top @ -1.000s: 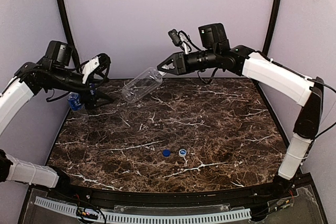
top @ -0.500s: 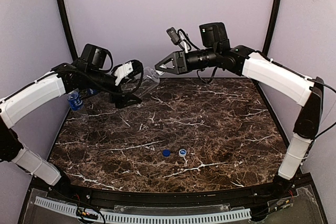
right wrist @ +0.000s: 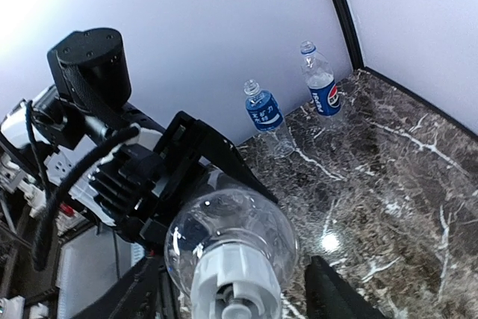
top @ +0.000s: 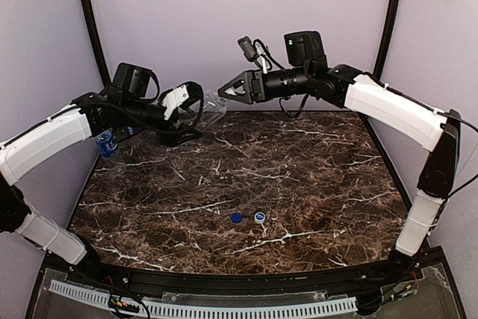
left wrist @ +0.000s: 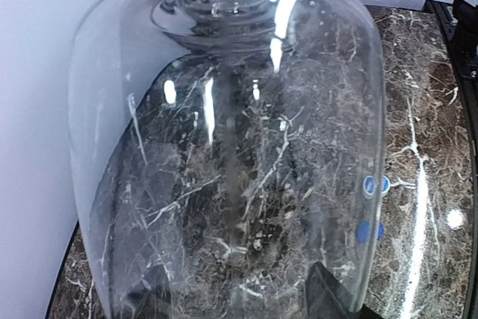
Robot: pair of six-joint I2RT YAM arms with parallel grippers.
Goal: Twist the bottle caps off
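A plain clear bottle (top: 211,108) hangs tilted above the table's far edge. My left gripper (top: 190,121) is shut on its body, which fills the left wrist view, bottle (left wrist: 224,155), with one dark finger (left wrist: 328,298) pressed against its lower right side. A white cap (right wrist: 233,289) sits on the bottle's neck and faces my right gripper (top: 222,93). That gripper (right wrist: 233,270) is open, its fingers standing well clear on either side of the cap. A loose blue cap (top: 236,217) and a white cap (top: 259,217) lie on the marble table (top: 299,184) near the front.
Two blue-labelled bottles (right wrist: 265,113) (right wrist: 321,84) stand upright by the wall at the table's far left; one shows in the top view, bottle (top: 107,142). Purple walls close in the back and sides. Both arms meet over the far-left part of the table.
My left arm swung right to the plain bottle and its jaws closed on the body. My right gripper, earlier shut on the cap end, opened and let go.
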